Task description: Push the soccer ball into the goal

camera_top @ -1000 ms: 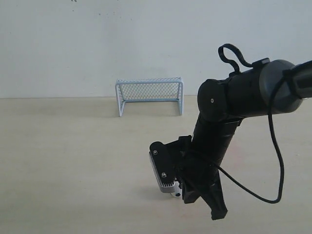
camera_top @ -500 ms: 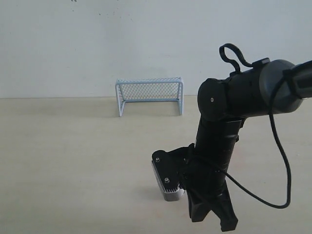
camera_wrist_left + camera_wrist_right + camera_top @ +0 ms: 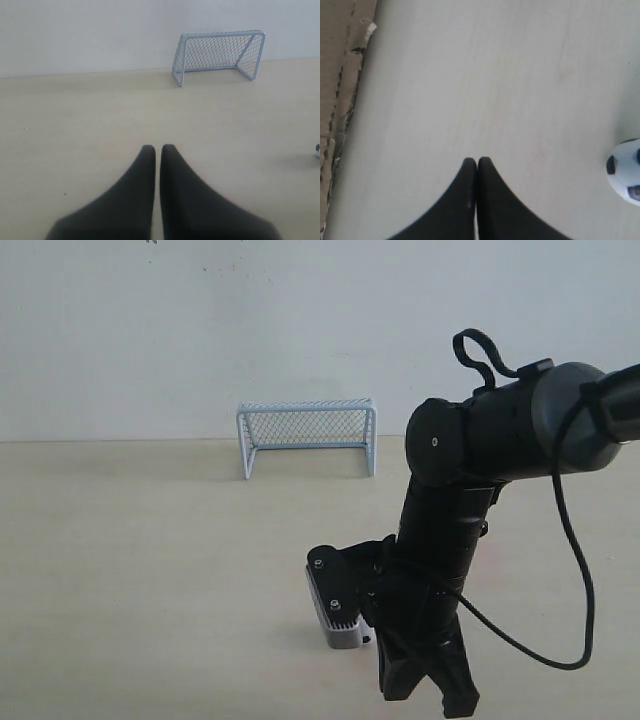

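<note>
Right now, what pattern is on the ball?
The ball is white with black patches; right wrist view shows it best.

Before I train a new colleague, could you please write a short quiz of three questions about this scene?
1. True or false: the ball lies inside the goal.
2. Choose one. The right jaws are: A) wide open; B) shut on nothing; C) shut on the ball.
3. Short answer: in the right wrist view, does the ball touch the right jaws?

Key: 1. False, the goal is empty. 2. B. 3. No, bare table shows between them.
</note>
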`<action>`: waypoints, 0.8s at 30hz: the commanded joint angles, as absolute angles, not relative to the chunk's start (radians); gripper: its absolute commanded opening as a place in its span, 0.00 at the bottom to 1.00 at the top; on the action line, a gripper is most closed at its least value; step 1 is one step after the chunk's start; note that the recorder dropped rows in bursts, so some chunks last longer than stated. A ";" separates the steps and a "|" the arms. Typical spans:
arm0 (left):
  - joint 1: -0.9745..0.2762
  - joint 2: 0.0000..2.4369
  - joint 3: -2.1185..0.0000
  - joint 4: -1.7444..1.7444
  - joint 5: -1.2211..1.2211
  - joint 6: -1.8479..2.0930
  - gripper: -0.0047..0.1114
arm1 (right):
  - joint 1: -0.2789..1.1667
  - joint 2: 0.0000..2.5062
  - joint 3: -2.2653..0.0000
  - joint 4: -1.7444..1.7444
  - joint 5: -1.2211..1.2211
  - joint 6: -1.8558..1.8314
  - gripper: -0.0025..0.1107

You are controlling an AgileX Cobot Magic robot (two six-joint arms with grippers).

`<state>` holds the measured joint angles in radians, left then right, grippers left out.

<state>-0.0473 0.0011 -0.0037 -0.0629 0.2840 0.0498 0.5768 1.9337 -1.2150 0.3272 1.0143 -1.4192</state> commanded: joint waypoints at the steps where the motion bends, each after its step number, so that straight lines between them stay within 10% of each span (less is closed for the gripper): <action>1: -0.043 0.000 0.000 -0.070 0.283 0.053 0.08 | 0.578 1.932 -1.222 0.337 1.011 -1.426 0.02; 8: -0.043 0.000 0.000 -0.070 0.283 0.053 0.08 | 0.578 1.950 -1.222 0.334 0.857 -1.426 0.02; 14: -0.043 0.000 0.000 -0.070 0.283 0.053 0.08 | 0.579 2.029 -1.222 0.034 0.269 -1.006 0.02; 24: -0.043 0.000 0.000 -0.070 0.283 0.053 0.08 | 0.580 1.753 -1.219 0.035 0.495 -0.831 0.02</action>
